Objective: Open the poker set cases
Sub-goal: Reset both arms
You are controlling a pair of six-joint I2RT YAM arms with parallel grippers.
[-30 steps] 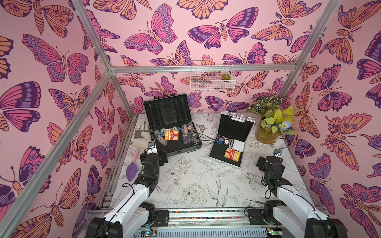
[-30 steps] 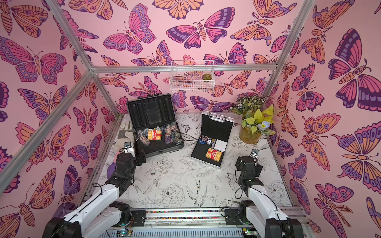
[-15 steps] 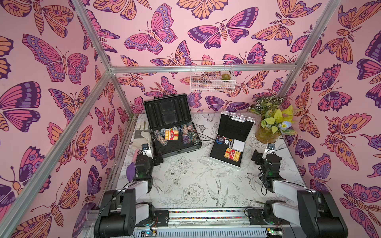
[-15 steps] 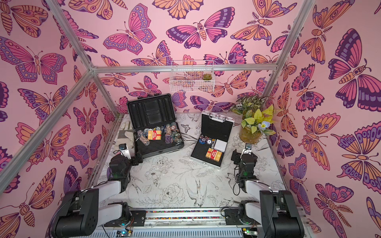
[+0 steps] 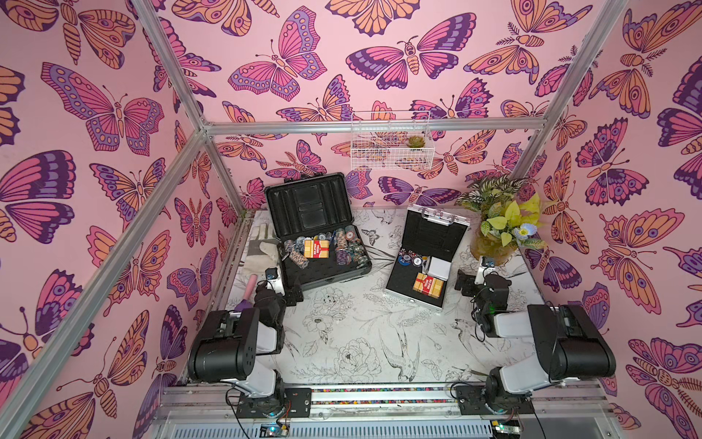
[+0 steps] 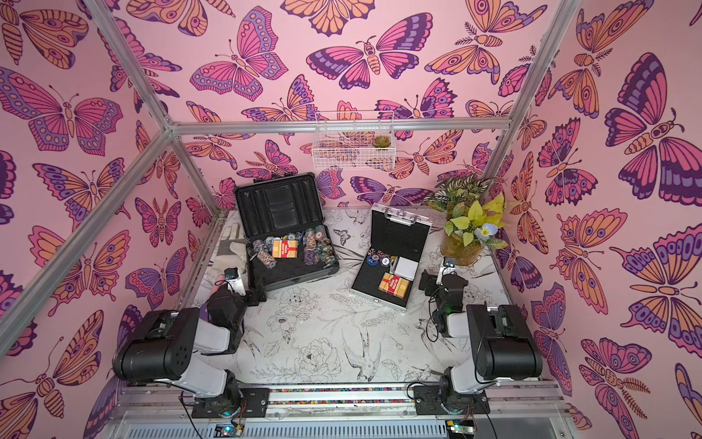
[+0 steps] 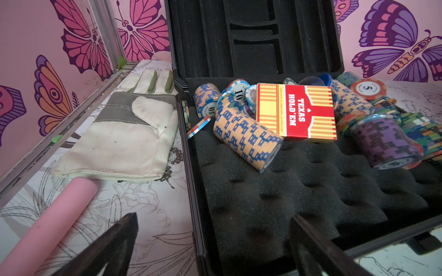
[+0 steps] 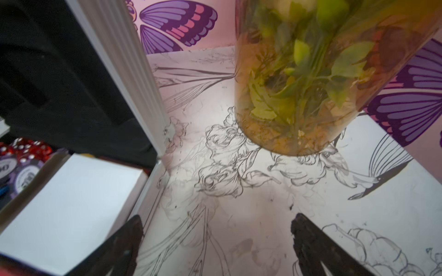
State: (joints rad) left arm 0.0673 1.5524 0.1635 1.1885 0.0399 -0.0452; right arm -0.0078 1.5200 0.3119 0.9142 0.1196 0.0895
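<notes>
The enclosure has pink butterfly walls and a table (image 5: 361, 334) printed with line drawings. A wire basket (image 5: 391, 152) hangs on the back wall.

Dark case (image 5: 309, 207): back left of the table, lid raised upright. The foam base (image 7: 299, 191) holds loose chip rolls (image 7: 246, 136) and a red card deck (image 7: 295, 112). A glove (image 7: 124, 129) and a pink handle (image 7: 47, 227) lie on the table just beside its left wall.

Silver case (image 5: 429, 239): right of centre, close beside the dark case, lid raised upright. Its base holds chips (image 5: 408, 259), a white box (image 5: 440, 268) and a deck (image 5: 428, 286). A vase (image 5: 490, 247) with foliage stands just beside it at the back right.

Left claw (image 7: 212, 217): spread, holding nothing, at the near left corner of the dark case. In the wrist view the case's left wall runs between the fingers.

Right claw (image 8: 217, 217): spread, holding nothing, over bare table between the silver case's ribbed lid edge (image 8: 124, 55) and the vase.
</notes>
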